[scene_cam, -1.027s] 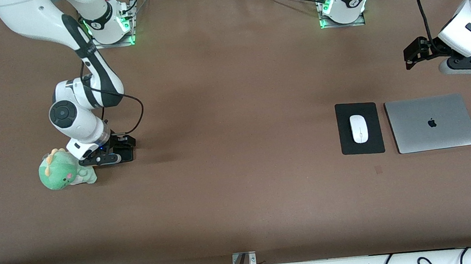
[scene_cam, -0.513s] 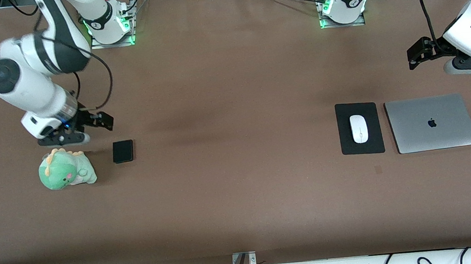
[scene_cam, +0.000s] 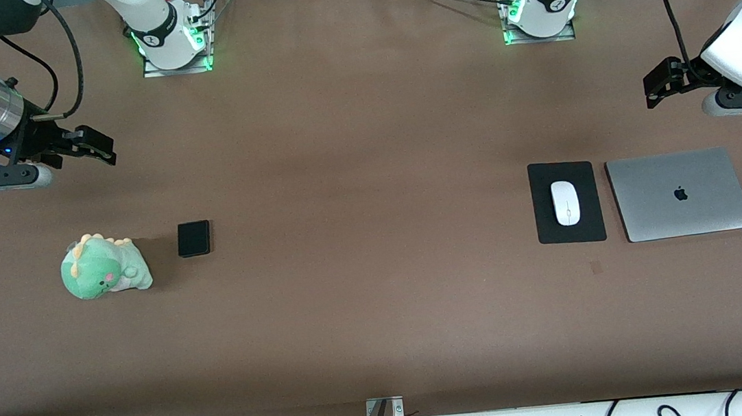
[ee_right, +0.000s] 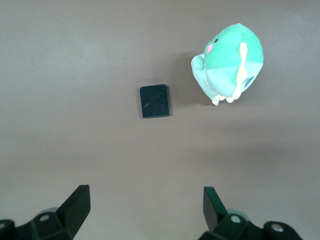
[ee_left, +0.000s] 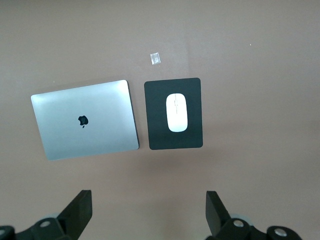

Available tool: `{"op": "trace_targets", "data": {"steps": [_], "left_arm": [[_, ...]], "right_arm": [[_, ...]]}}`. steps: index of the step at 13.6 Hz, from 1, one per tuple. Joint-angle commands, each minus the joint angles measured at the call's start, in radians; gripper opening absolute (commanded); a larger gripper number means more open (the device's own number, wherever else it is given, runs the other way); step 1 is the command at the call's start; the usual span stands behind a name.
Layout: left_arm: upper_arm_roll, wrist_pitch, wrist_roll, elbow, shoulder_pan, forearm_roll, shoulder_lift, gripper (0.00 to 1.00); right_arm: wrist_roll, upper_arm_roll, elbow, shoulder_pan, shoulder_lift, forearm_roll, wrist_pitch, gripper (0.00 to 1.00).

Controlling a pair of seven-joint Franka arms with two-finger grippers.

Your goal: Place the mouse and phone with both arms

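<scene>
**Inspector:** Report both end effectors.

**Operator:** I have the right end effector (scene_cam: 71, 146) up over bare desk (scene_cam: 367, 305) at its own arm's end, fingers spread, carrying nothing. The left end effector (scene_cam: 664, 81) hangs over the desk at the left arm's end, spread too and empty.

**Inspector:** Where are the items?

**Operator:** The phone (scene_cam: 194, 238) lies flat on the desk just beside the green plush toy (scene_cam: 103, 266), apart from it. The mouse (scene_cam: 566, 202) sits on the black pad (scene_cam: 570, 232), beside the closed laptop (scene_cam: 680, 193).

**Inspector:** Orientation?

**Operator:** The mouse's long axis runs from the bases' side toward the front camera, in line with the pad's long side. The phone is nearly square; its slightly longer side runs the same way.

**Inspector:** Risks?

**Operator:** As I judge it, both items look placed. A low sweep by either arm could knock the phone or nudge the mouse off its pad.
</scene>
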Motion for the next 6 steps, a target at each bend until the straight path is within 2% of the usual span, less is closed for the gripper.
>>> {"op": "trace_targets", "data": {"steps": [1, 6], "left_arm": [[0.001, -0.017, 0.012, 0.009, 0.004, -0.008, -0.01, 1.0], [0.001, -0.02, 0.012, 0.018, 0.01, -0.007, -0.012, 1.0]], "right_arm": [[-0.055, 0.004, 0.087, -0.007, 0.022, 0.017, -0.091, 1.0], [-0.1, 0.006, 0.113, -0.005, 0.028, 0.016, -0.109, 1.0]]}}
